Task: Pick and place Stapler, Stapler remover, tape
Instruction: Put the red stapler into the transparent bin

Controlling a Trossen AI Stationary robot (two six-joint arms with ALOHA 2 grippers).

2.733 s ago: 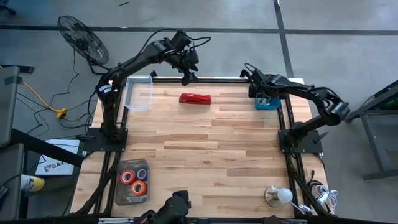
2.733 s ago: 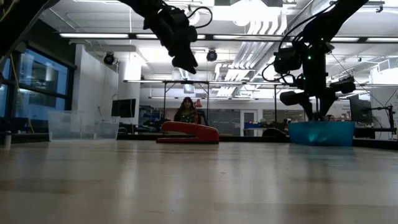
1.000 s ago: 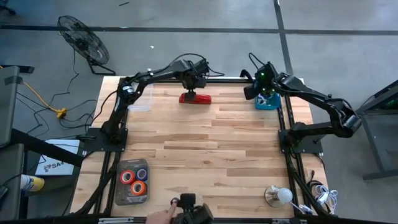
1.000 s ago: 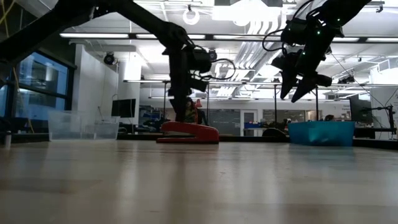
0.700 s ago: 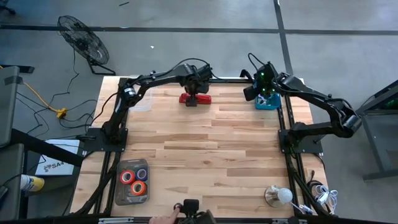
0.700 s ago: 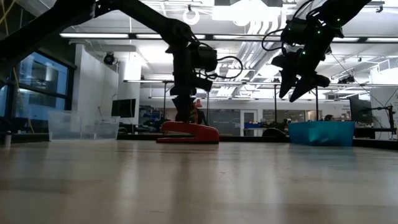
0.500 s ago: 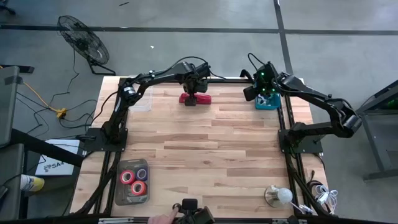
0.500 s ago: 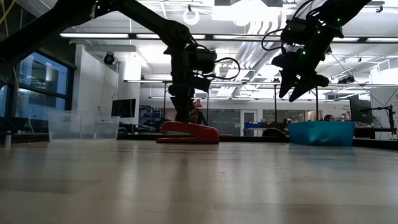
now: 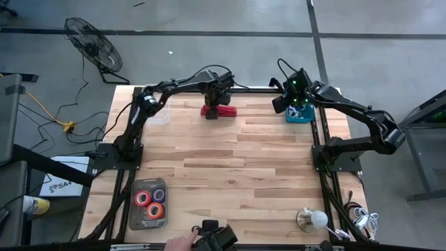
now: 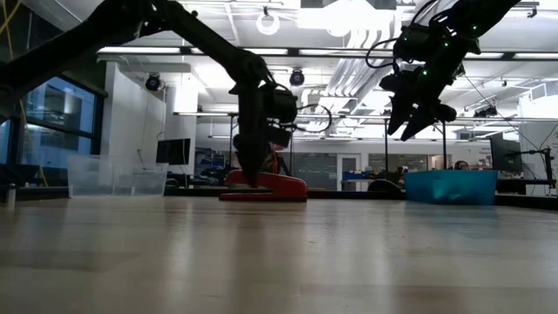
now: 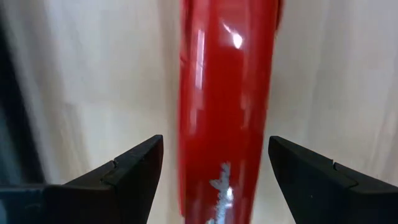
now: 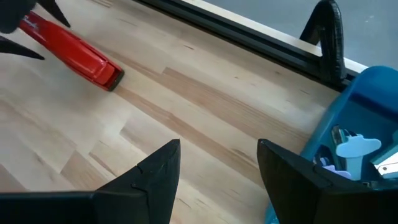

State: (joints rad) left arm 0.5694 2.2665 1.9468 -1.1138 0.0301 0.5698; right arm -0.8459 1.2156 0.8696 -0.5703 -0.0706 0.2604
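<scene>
- Two sets of jaws are at work over the far half of the counter [image 9: 230, 167]; both belong to me.
- Left jaws [image 11: 215, 168]: lowered over the stapler [image 9: 219, 110] near its left end, standing wide. In the left wrist view one finger [image 11: 134, 163] shows on each side of the red body, with bare wood visible between each finger and the stapler. No contact is made.
- Low view: the left jaws [image 10: 248, 179] reach down to the stapler [image 10: 264, 186], which lies flat on the counter.
- Stapler position: far middle of the counter, lengthwise along the far edge, between the clear bin [image 9: 159, 111] at the far left corner and the blue bin [image 9: 298, 114] at the far right corner.
- Right jaws [image 9: 287, 102]: raised in the air just beside and above the blue bin, parted and holding nothing. In the low view the right jaws [image 10: 408, 122] hang well above the blue bin [image 10: 450, 187].
- Right wrist view: the blue bin [image 12: 348, 118] holds small pale and blue pieces; I cannot tell what each one is. The stapler [image 12: 69, 50] shows farther off on the wood.
- Tape [image 9: 149, 202]: several rolls, red, orange and purple, lie in a dark tray [image 9: 132, 209] at the near left corner of the counter, well apart from both jaws.
- Near edge: a person's hand [image 9: 182, 242] shows beside a dark device.
</scene>
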